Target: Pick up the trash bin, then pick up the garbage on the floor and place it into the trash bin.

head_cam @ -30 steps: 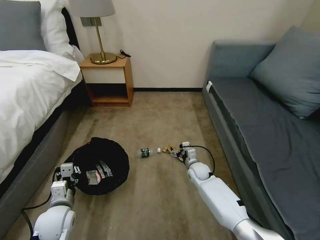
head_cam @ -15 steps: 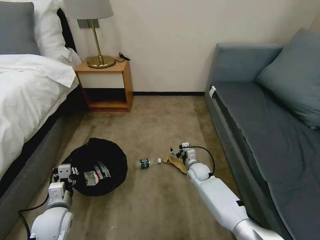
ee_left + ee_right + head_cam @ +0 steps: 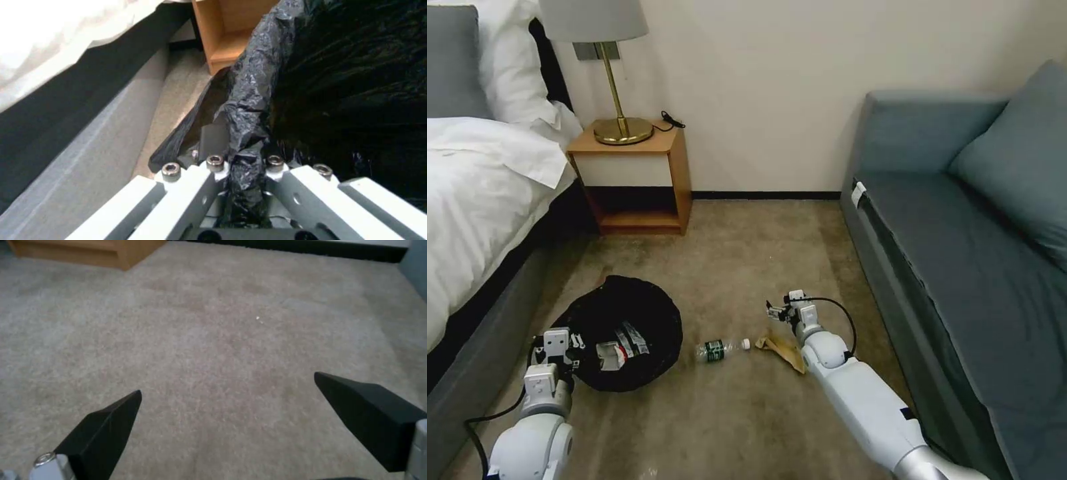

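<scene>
trash bin [image 3: 620,333] rim clamped in left pincer [image 3: 242,173]; right pincer [image 3: 227,420] wide apart above carpet [image 3: 213,326]

No text, brand, number or sign can be read anywhere. A green label is carried by the small clear bottle [image 3: 718,349] lying on the carpet, but its print cannot be made out. Light printed packaging is seen on the litter pieces inside the trash bin [image 3: 580,317], yet no letters are legible there. A small white tag [image 3: 859,193] is fixed at the front corner of the sofa; nothing can be read on it.
</scene>
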### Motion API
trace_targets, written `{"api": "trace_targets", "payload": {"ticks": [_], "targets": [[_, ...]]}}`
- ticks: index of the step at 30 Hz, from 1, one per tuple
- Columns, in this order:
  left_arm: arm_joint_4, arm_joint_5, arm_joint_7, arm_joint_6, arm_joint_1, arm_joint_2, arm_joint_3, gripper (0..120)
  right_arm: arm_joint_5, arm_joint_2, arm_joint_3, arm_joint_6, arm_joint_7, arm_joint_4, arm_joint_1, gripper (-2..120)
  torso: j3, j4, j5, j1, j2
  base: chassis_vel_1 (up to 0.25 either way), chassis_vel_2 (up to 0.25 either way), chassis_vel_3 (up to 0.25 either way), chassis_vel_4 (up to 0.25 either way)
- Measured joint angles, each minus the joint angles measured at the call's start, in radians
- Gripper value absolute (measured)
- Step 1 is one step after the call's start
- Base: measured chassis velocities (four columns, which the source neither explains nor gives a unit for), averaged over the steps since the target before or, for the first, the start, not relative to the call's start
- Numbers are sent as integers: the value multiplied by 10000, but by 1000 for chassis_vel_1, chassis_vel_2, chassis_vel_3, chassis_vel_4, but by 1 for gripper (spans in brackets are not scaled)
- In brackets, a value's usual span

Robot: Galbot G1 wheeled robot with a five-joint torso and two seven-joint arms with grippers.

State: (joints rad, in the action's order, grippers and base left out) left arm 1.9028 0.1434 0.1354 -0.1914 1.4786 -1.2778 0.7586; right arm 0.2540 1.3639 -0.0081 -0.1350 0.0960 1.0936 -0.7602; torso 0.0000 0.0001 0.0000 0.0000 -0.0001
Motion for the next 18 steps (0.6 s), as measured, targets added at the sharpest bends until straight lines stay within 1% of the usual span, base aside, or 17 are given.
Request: {"api": "trace_targets", "payload": {"ticks": [6,11,13,14,15,16,17,18], "targets": [[-80,27,0,12,-40,11,-5,0,-105,9,-75,7,-88,-5,-7,100,0,-2,0,0,0,-137,133,129,-137],[-111,118,5,18,-54,36,13,0,-447,-102,-298,87,-545,31,109,100,1,-3,0,0,0,-135,126,139,-137],[-137,138,11,20,-78,55,35,0,-507,-251,-638,93,-1000,172,292,100,1,-1,1,1,0,-79,94,97,-81],[-146,143,13,21,-88,69,44,0,-505,-363,-864,93,-1455,284,422,100,2,-1,-1,1,0,-10,65,53,-65],[-146,143,13,21,-88,69,44,0,-505,-363,-864,93,-1455,284,422,100,2,-1,-1,1,0,-10,65,53,-65],[-148,145,13,21,-92,75,47,0,-498,-426,-1000,93,-1746,346,502,100,1,-1,-2,1,0,-10,65,53,-25],[-150,145,16,21,-97,86,58,0,-460,-549,-1305,93,-2416,455,706,100,1,0,0,0,0,0,0,0,0],[-149,145,16,21,-97,90,66,0,-401,-620,-1502,93,-2824,496,863,100,-1,0,0,0,0,0,0,0,0]]}}
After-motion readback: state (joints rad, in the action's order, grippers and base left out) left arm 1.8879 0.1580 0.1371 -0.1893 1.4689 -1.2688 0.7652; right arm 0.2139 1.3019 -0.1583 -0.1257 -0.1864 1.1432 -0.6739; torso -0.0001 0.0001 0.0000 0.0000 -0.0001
